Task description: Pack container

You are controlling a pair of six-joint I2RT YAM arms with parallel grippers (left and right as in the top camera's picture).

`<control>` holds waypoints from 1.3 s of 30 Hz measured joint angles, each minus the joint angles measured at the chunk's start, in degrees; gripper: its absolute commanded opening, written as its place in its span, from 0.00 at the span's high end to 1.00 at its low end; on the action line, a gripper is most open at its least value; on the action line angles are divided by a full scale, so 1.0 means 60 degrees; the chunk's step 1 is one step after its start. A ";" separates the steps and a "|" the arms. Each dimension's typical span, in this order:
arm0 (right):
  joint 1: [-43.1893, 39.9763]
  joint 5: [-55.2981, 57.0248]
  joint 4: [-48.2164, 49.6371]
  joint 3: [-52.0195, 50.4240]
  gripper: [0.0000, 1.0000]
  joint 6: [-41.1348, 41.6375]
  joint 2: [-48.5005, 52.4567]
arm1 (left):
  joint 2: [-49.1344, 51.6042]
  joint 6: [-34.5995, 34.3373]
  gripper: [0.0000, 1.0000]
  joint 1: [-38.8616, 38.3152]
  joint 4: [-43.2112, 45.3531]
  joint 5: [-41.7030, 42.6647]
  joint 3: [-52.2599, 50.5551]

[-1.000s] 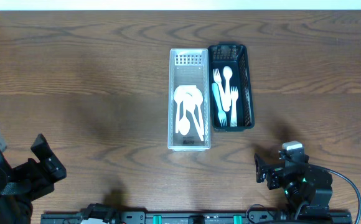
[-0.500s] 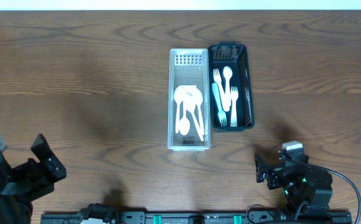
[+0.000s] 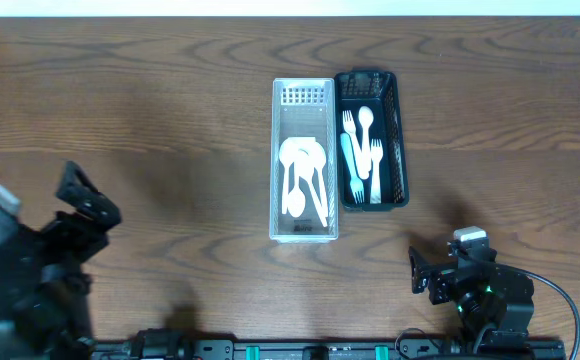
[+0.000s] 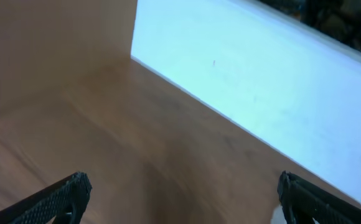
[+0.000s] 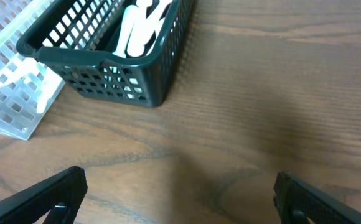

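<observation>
Left pincer (image 4: 180, 190) and right pincer (image 5: 179, 186) stood wide open, empty.
Cutlery (image 3: 364, 121) lay in the clear bin (image 3: 305, 96) and the black basket (image 3: 402, 150) beside it.

- I'm working at what looks like a robotics lab bench — a wood-grain table (image 3: 120, 100) with a black mounting rail (image 3: 300, 350) along its near edge.
- A plain white wall (image 4: 261, 81) borders it.
</observation>
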 measured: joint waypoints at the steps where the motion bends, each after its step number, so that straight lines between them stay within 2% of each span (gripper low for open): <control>1: 0.0000 0.0000 0.0000 -0.0004 0.01 0.0000 0.0000 | -0.0295 -0.0291 0.02 0.0106 0.0306 0.0080 -0.0685; 3: 0.0000 0.0000 -0.0007 -0.0004 0.01 0.0004 -0.0007 | -0.0980 -0.0867 0.02 0.0262 0.0889 0.0211 -0.2240; 7: 0.0000 0.0007 0.0000 -0.0004 0.01 0.0000 -0.0015 | -0.1931 -0.1381 0.02 0.0321 0.1534 0.0353 -0.4251; 16: 0.0000 0.0029 0.0000 -0.0004 0.01 0.0000 -0.0018 | -0.4415 -0.1625 0.02 0.0321 0.2135 0.0455 -0.7865; 19: 0.0000 0.0033 0.0000 -0.0004 0.01 0.0004 -0.0018 | -0.5042 -0.1304 0.02 0.0321 0.2233 0.0459 -0.8429; 23: 0.0000 0.0033 0.0000 -0.0004 0.01 0.0000 -0.0018 | -0.5530 -0.0288 0.02 0.0321 0.2408 0.0455 -0.8750; 32: 0.0000 0.0033 0.0000 -0.0004 0.01 0.0004 -0.0018 | -0.5679 0.1621 0.02 0.0321 0.3421 0.0455 -0.9100; 39: 0.0000 0.0033 0.0000 -0.0004 0.01 0.0004 -0.0018 | -0.5737 0.2138 0.02 0.0321 0.3697 0.0455 -0.9424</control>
